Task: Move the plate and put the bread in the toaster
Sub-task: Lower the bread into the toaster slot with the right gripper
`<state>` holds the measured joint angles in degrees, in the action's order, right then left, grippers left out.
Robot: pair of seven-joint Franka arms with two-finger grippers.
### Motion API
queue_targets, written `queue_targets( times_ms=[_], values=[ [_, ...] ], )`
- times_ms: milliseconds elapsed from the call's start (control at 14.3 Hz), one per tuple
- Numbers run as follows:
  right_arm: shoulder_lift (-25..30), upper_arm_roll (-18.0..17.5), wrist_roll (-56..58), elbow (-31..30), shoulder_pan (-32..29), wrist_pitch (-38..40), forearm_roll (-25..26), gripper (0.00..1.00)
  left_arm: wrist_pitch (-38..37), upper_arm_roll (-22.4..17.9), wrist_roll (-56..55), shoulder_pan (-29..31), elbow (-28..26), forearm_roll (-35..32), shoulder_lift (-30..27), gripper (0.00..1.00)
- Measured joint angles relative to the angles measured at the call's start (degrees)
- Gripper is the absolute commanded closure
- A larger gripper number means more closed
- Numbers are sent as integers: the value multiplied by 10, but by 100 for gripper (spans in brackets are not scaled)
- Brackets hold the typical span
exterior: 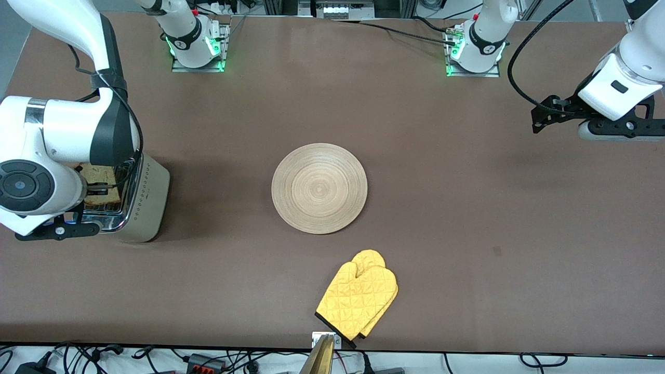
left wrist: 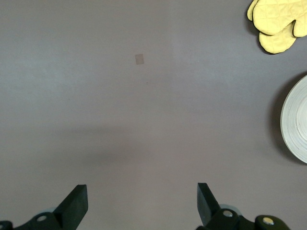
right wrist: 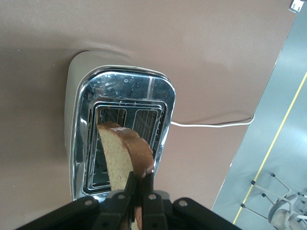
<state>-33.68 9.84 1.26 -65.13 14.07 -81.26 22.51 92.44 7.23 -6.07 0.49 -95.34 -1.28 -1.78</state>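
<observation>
The toaster stands at the right arm's end of the table, its chrome top and two slots facing up. My right gripper is shut on the crust edge of the bread, holding the slice on edge right over the slots. In the front view the bread shows partly under the right wrist. The round wooden plate lies bare at the table's middle, and its rim shows in the left wrist view. My left gripper waits open over bare table at the left arm's end.
A yellow oven mitt lies nearer the front camera than the plate, close to the table's edge. The toaster's white cord trails off toward the table's end.
</observation>
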Motion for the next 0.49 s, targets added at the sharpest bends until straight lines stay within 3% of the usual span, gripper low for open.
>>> queue_targets(
  times_ms=[489],
  values=[
    [-21, 1, 0, 0, 0, -21, 1, 100, 0, 2, 0, -1, 0, 0, 0, 0]
  ],
)
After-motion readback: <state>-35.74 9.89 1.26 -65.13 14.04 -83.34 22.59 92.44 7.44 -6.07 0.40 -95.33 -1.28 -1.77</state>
